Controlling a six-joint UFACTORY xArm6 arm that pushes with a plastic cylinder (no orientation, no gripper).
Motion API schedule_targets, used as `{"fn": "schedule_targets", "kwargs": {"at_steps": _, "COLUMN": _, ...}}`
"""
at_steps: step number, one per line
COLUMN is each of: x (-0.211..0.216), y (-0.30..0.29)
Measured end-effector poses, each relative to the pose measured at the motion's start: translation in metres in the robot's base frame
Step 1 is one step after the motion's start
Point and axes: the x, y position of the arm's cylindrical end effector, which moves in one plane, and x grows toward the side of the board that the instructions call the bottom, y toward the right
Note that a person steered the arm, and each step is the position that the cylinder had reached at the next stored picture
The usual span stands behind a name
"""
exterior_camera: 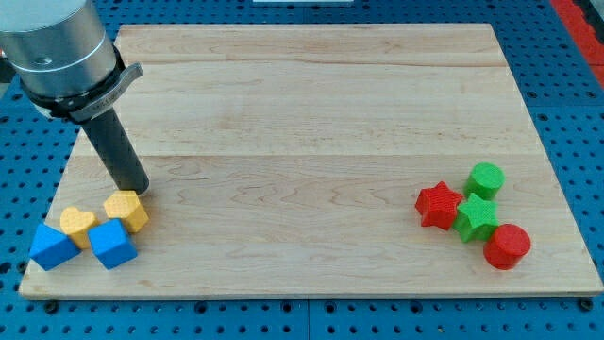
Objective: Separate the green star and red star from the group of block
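The red star (439,205) and the green star (476,217) lie touching each other at the view's lower right. A green cylinder (486,179) sits just above the green star and a red cylinder (507,246) just below it, both touching it. My tip (135,190) is at the view's lower left, far from the stars, just behind a yellow hexagon block (127,211).
A yellow heart (78,226), a blue cube (113,244) and another blue block (53,246) cluster with the yellow hexagon near the lower left corner of the wooden board (311,113). The board's edges drop to a blue pegboard.
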Motion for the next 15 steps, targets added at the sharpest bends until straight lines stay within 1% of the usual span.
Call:
{"fn": "schedule_targets", "kwargs": {"at_steps": 3, "x": 0.001, "y": 0.000}}
{"fn": "schedule_targets", "kwargs": {"at_steps": 4, "x": -0.007, "y": 0.007}}
{"fn": "schedule_targets", "kwargs": {"at_steps": 5, "x": -0.046, "y": 0.055}}
{"fn": "schedule_targets", "kwargs": {"at_steps": 6, "x": -0.051, "y": 0.123}}
{"fn": "schedule_targets", "kwargs": {"at_steps": 7, "x": 0.009, "y": 0.176}}
{"fn": "schedule_targets", "kwargs": {"at_steps": 8, "x": 0.121, "y": 0.225}}
{"fn": "schedule_targets", "kwargs": {"at_steps": 9, "x": 0.124, "y": 0.264}}
{"fn": "schedule_targets", "kwargs": {"at_steps": 10, "x": 0.124, "y": 0.347}}
{"fn": "schedule_targets", "kwargs": {"at_steps": 11, "x": 0.124, "y": 0.416}}
{"fn": "schedule_targets", "kwargs": {"at_steps": 12, "x": 0.104, "y": 0.439}}
{"fn": "schedule_targets", "kwargs": {"at_steps": 13, "x": 0.061, "y": 0.409}}
{"fn": "schedule_targets", "kwargs": {"at_steps": 14, "x": -0.010, "y": 0.329}}
{"fn": "schedule_targets", "kwargs": {"at_steps": 15, "x": -0.012, "y": 0.309}}
